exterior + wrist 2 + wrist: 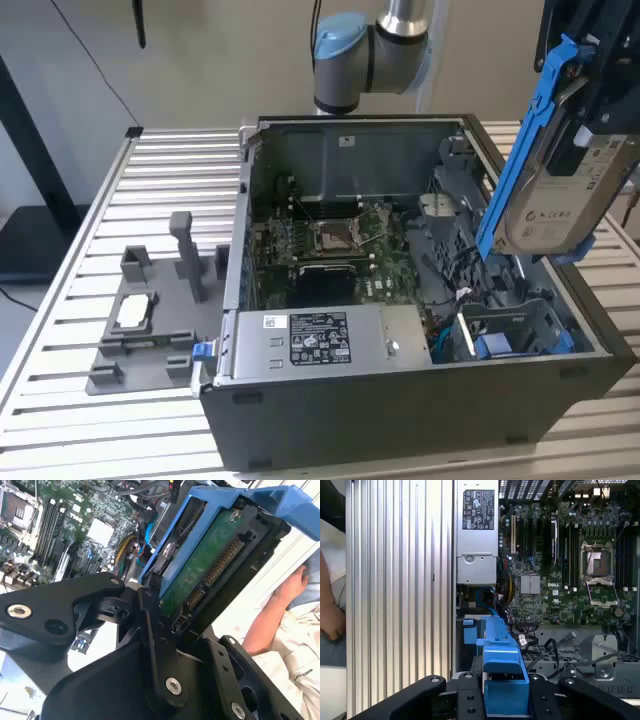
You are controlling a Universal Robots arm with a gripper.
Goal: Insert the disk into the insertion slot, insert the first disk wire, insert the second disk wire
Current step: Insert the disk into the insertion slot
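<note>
Gripper (506, 696) cut off by the frame edge in the exterior view, partly hidden behind the disk (562, 200), and it's clamped tight on that disk's blue bracket. Disk hangs tilted, low end over the open computer case (420, 400) at the exterior view's right, above the insertion slot (530, 322) and clear of it. Loose cables (455, 300) crowd beside the slot. A person's hand (295, 582) rests just off the counter (180, 170).

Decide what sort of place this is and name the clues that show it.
Probably a robotics lab or test bench for computer assembly: an open computer case sits on a slatted metal table, and the robot arm has its gripper shut on the disk above it.
</note>
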